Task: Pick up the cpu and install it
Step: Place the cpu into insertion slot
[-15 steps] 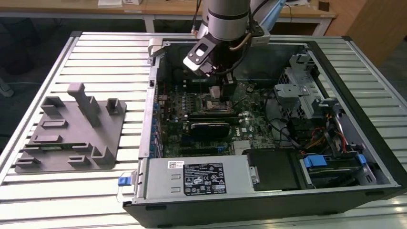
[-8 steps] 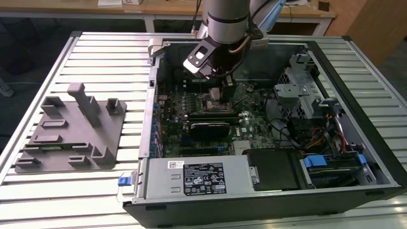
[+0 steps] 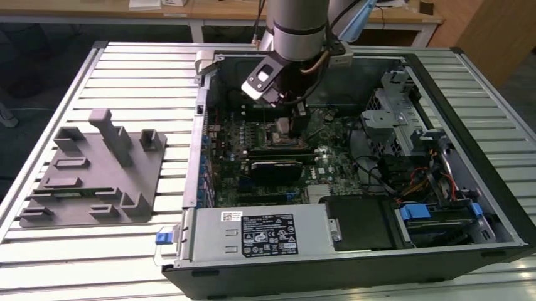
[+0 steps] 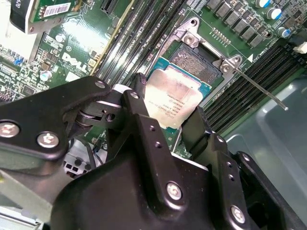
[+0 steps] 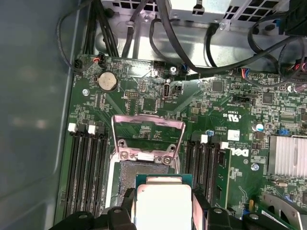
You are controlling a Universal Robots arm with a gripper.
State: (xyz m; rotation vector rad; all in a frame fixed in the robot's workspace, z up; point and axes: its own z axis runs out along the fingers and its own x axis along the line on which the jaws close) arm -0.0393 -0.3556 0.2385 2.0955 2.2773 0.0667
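Inside the open case [image 3: 352, 157] on the slatted counter [image 3: 134, 75], the arm [image 3: 297, 25] reaches down to the motherboard [image 3: 322, 141], with the claw [image 3: 283, 122] low over the socket area. In both wrist views the claw [image 4: 168, 108] [image 5: 163, 206] is closed on the cpu [image 4: 175, 93] [image 5: 163, 199], one black finger [image 4: 139, 91] pressed to each of two opposite edges. The cpu's silver lid faces up and carries several lines of engraved print.

The cpu sits over the near part of the socket [image 4: 192, 60] [image 5: 129, 175], whose pin field still shows beyond it; whether the chip touches the socket cannot be told. The metal load plate [image 5: 146, 155] stands raised, and the thin lever [image 4: 259, 88] is swung out to the side. Memory slots [image 5: 86, 167] flank the socket.

The board bears white printed lettering [image 5: 237, 152], a small white sticker [image 5: 233, 135], a coin battery [image 5: 107, 81] and a finned heatsink [image 5: 288, 155]. In the exterior view, a black label [image 3: 268, 233] and a small white label [image 3: 230, 216] sit on the metal box at the case's near edge. The grey tray [image 3: 92, 172] lies on the counter at the exterior view's left, well apart from the case.
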